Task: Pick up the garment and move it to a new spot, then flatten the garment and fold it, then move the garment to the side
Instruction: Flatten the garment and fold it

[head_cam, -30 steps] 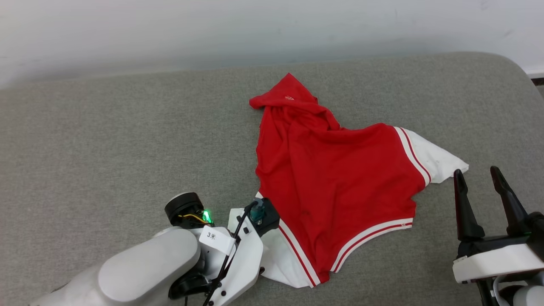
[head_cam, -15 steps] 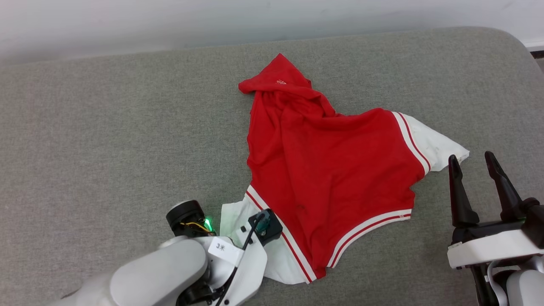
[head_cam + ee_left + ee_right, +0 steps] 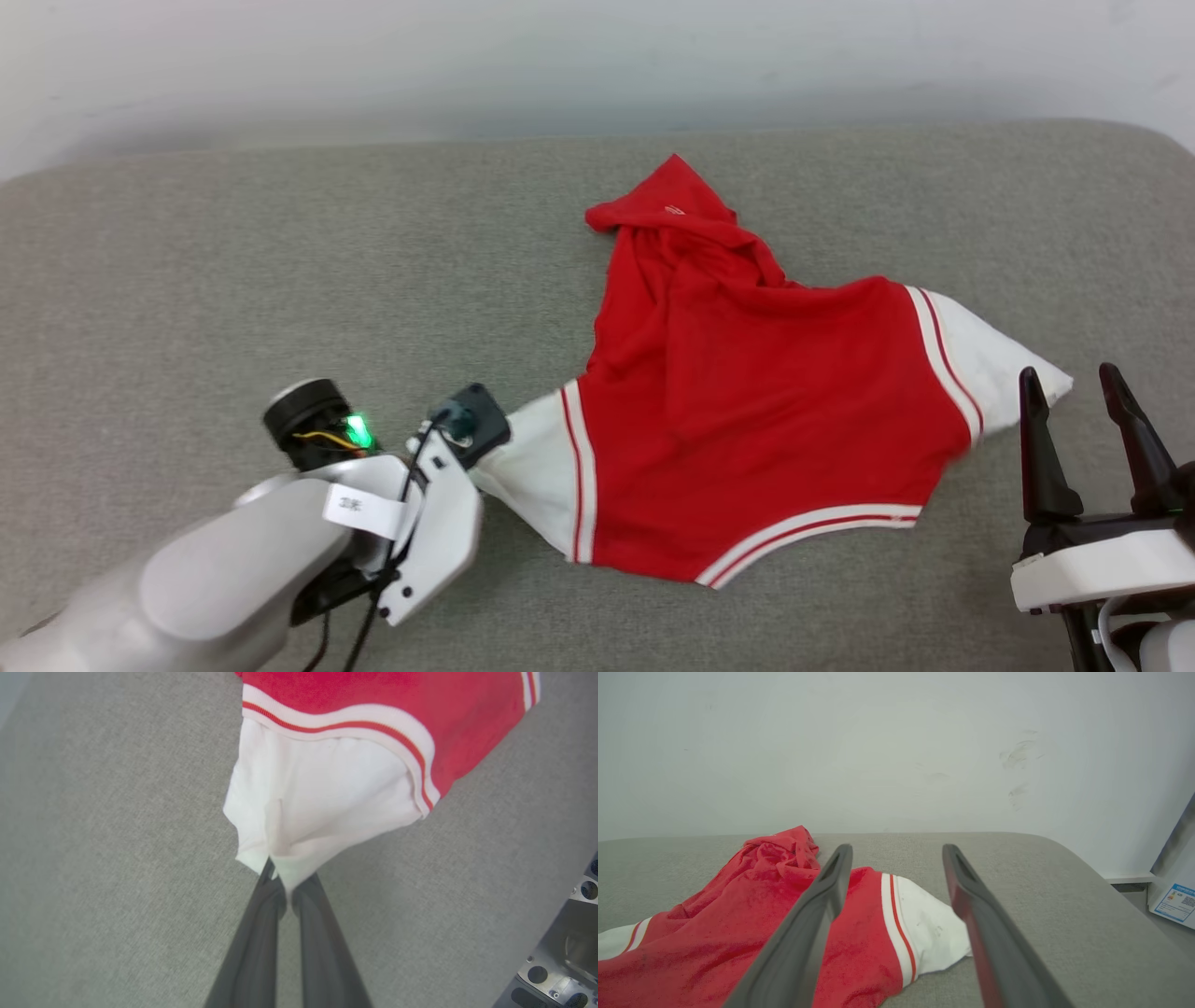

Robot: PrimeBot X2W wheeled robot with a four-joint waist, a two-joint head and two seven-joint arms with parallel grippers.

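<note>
Grey fabric-covered surface [image 3: 187, 280] against a plain white wall [image 3: 560, 56]. Red hooded top with white sleeves and red-striped white trim [image 3: 766, 401] lies on it, mostly spread but crumpled at the end farthest from both hands.

Left gripper [image 3: 281, 883]: fingers pressed together, clamped on the corner of one white sleeve [image 3: 322, 812]. Cloth fans out straight ahead of the fingertips from a tight point, red body beyond that.

Right gripper [image 3: 1067, 373]: fingers apart, holding nothing. Opposite white sleeve [image 3: 934, 928] sits just ahead of it, framed between the two fingers in the wrist view. I can't tell whether the tips touch it.

My read: this is the flatten step. The left hand has its corner so slack can be pulled out. Fold not started.

Next move, I'd say: pull the left gripper's sleeve further out to the left, then let go, with the right gripper still open and empty. The crumpled far end likely needs its own tug afterwards.

Risk: the left pinch looks shallow, just the tip of the corner, so I'd expect it could slip under load.
</note>
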